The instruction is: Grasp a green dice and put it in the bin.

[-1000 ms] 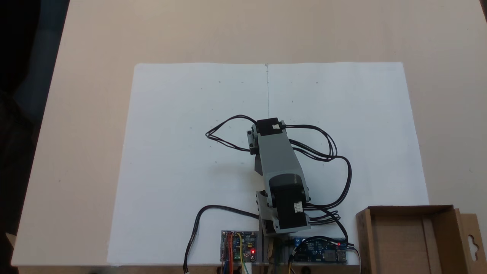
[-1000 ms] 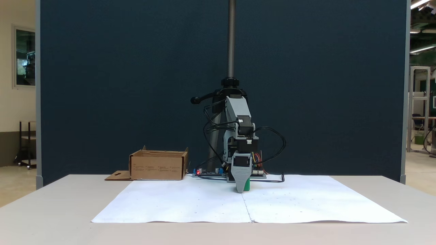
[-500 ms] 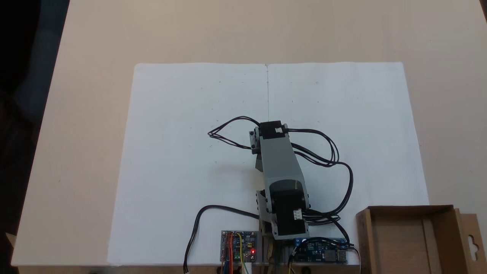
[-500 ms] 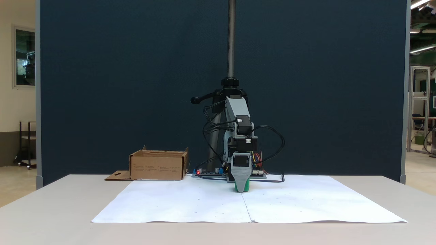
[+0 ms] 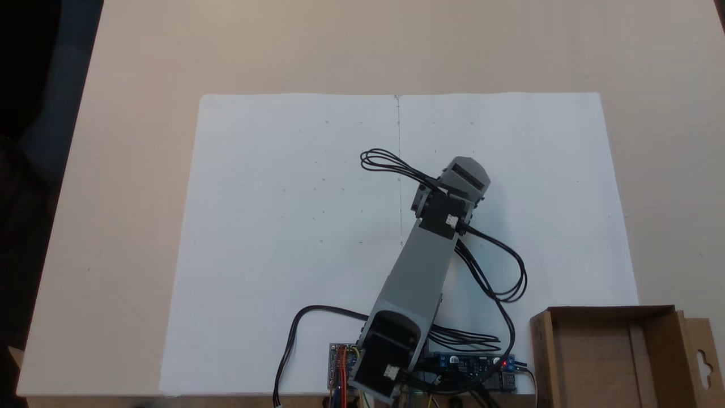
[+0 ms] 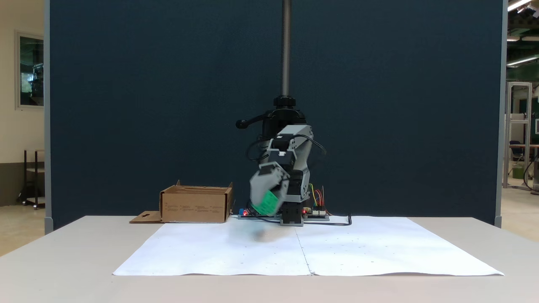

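Note:
In a fixed view from the front, the green dice point(image 6: 266, 202) hangs clear above the white paper, blurred by motion. My gripper point(image 6: 262, 208) is shut on it and tilted, a short way right of the bin point(image 6: 196, 208). In a fixed view from above, the grey gripper point(image 5: 465, 170) reaches over the paper right of its centre fold and covers the dice. There the bin point(image 5: 542, 357), a brown cardboard box with low walls, sits at the bottom right corner, well below and right of the gripper.
White paper point(image 5: 272, 198) covers the middle of the beige table. Circuit boards point(image 5: 473, 365) and black cables point(image 5: 504, 272) lie around the arm's base. The bin's side flap point(image 5: 702, 354) lies flat. A dark pole point(image 6: 286, 46) and a blue partition stand behind the arm.
The gripper has lifted off the paper with the green dice in it. The arm has swung toward the bin: rightward in the view from above, leftward in the front view.

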`<state>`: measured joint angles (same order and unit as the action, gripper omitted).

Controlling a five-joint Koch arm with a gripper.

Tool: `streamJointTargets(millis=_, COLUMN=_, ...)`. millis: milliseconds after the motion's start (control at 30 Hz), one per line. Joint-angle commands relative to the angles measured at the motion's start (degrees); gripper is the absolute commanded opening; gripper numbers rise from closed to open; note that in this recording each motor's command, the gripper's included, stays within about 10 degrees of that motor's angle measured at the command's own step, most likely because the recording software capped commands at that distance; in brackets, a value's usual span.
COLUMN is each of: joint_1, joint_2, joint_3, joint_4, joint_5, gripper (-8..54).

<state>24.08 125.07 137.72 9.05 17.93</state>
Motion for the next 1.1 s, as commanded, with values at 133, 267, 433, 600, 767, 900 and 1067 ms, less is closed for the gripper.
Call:
streamJointTargets(millis=133, joint_1=17.7, joint_2=6.0, joint_3=-11.1, joint_4=-8.3, joint_5=-6.2, gripper=12.2)
streamJointTargets(millis=267, joint_1=27.5, joint_2=5.8, joint_3=-17.9, joint_4=-8.5, joint_5=-8.1, gripper=12.2)
streamJointTargets(millis=433, joint_1=46.3, joint_2=4.6, joint_3=-25.0, joint_4=-8.8, joint_5=-8.7, gripper=12.2)
streamJointTargets(millis=600, joint_1=65.3, joint_2=1.1, joint_3=-26.0, joint_4=-8.4, joint_5=-8.9, gripper=12.2)
streamJointTargets(millis=767, joint_1=70.9, joint_2=-2.5, joint_3=-26.0, joint_4=-5.1, joint_5=-14.1, gripper=12.2)
streamJointTargets(millis=900, joint_1=71.4, joint_2=-10.6, joint_3=-25.9, joint_4=-2.1, joint_5=-22.0, gripper=12.2)
streamJointTargets(millis=1067, joint_1=73.0, joint_2=-18.9, joint_3=-26.0, joint_4=-2.4, joint_5=-29.1, gripper=12.2)
